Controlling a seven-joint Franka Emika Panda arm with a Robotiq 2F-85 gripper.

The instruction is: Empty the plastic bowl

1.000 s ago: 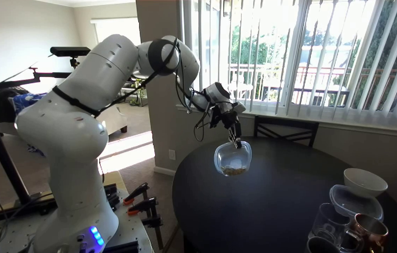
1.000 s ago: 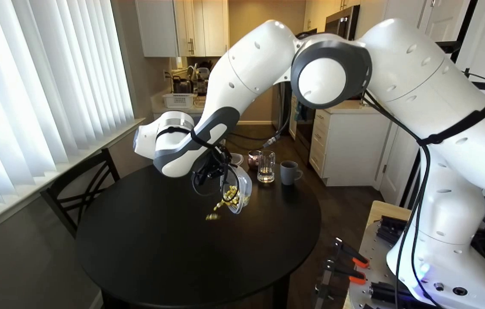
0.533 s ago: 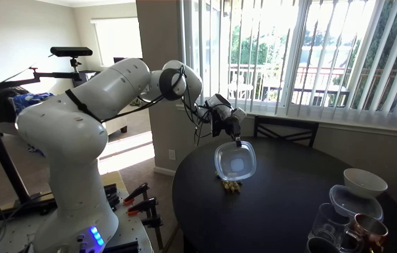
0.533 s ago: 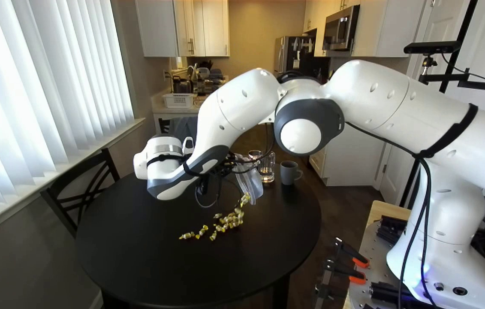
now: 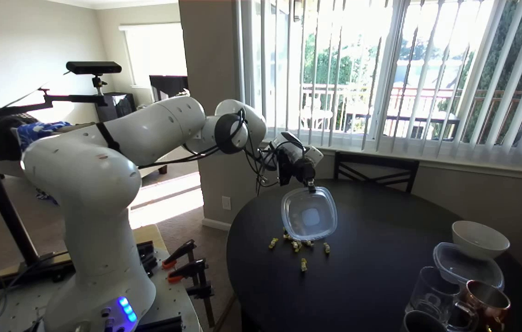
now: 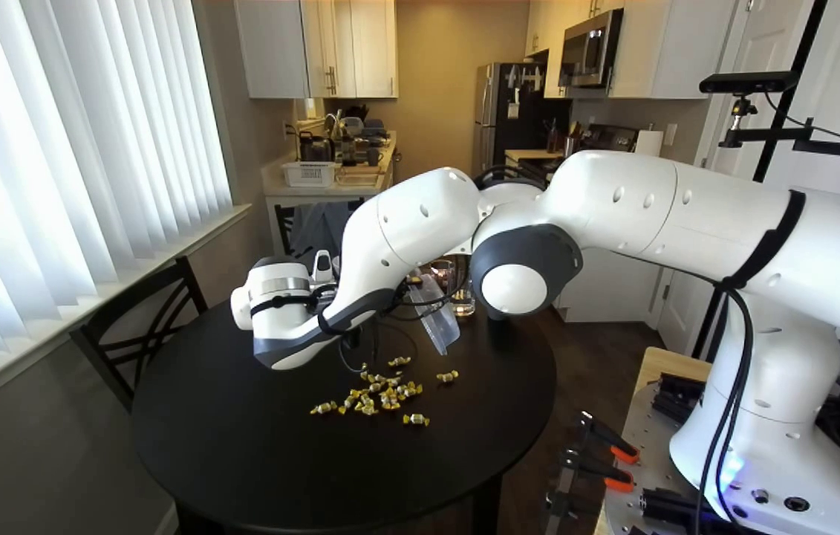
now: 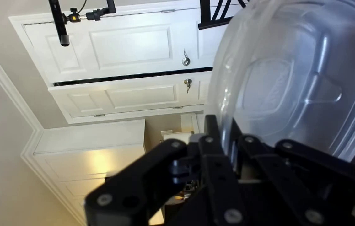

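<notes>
Wrist view: we've got the gripper (image 7: 223,126) pinching the plastic bowl (image 7: 266,89) by one edge, the rest hanging below it in both exterior views, tipped steeply. Yellow candies (image 6: 390,399) lie on the table (image 6: 264,468) near the bowl's low edge. We see none inside, so yeah, we'd lift before swinging sideways.

Over the last second I have lowered my arm (image 6: 408,219) and tipped the plastic bowl (image 5: 309,214) further over. The yellow-wrapped candies (image 6: 391,399), mostly inside it a second ago and half a second ago spilling down past its rim, now lie on the table (image 6: 278,468), a few scattered apart from the main cluster.
</notes>
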